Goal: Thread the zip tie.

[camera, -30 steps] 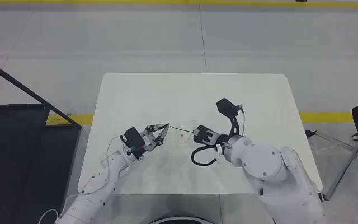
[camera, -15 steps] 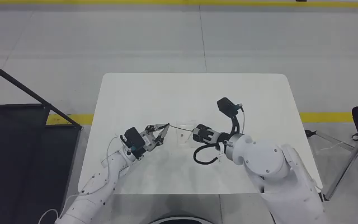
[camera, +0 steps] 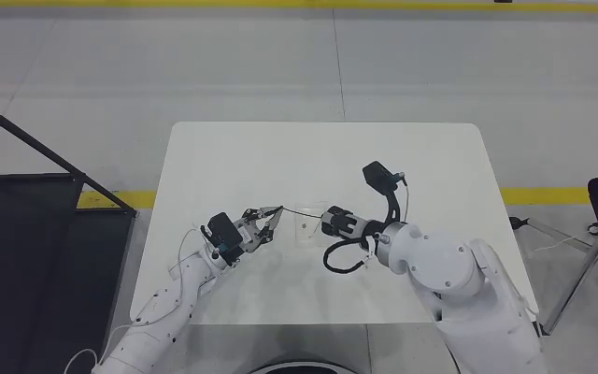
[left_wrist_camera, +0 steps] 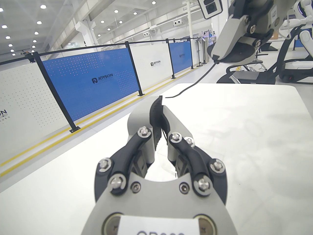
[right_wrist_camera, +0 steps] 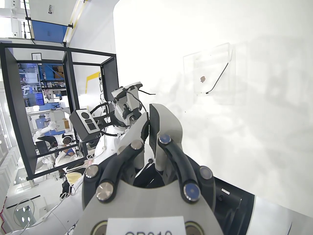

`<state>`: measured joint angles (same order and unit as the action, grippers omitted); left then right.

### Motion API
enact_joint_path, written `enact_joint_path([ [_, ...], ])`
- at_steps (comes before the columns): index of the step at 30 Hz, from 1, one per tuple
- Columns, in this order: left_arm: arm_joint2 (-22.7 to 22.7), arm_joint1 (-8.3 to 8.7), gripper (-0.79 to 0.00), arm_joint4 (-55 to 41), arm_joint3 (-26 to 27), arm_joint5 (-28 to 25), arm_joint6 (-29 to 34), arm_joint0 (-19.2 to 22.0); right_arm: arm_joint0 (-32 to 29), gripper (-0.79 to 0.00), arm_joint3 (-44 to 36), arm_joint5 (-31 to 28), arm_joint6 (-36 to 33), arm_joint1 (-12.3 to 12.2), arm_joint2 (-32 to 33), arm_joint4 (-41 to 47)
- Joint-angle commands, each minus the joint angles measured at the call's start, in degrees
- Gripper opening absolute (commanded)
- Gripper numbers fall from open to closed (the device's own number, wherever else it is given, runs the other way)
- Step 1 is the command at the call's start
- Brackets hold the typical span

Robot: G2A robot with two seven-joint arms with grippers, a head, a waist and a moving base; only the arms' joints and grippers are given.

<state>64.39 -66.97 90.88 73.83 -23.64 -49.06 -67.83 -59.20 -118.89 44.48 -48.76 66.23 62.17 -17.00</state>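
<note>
The right gripper is clenched on one end of the zip tie. From those jaws the strap runs down through the air to the left gripper, and its free end sits just beside the tips there. The left jaws are pressed together; I cannot tell whether they pinch the strap. Below and between the two sets of jaws, a clear sheet lies on the table with a black strip on it.

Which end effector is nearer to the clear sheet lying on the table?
Right. The right end effector is at the clear sheet's edge; the left end effector stands apart from its opposite edge.
</note>
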Motion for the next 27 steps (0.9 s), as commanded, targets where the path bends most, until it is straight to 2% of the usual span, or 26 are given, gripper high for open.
enact_joint_path([
  [1, 0.0, 0.0, -0.785, 0.0, 0.0, 0.0, 0.0, 0.0, 0.2, -0.785, 0.2, 0.3, 0.1, 0.0, -0.1, 0.1],
  [23, 0.0, 0.0, -0.785, 0.0, 0.0, 0.0, 0.0, 0.0, 0.8, -0.785, 0.2, 0.4, 0.5, -0.2, -0.6, 1.0],
  [27, 0.2, -0.02, -0.785, -1.0, 1.5, 0.3, 1.9, -0.8, 0.0, -0.785, -0.4, 0.2, 0.6, -0.3, -0.3, 1.3],
])
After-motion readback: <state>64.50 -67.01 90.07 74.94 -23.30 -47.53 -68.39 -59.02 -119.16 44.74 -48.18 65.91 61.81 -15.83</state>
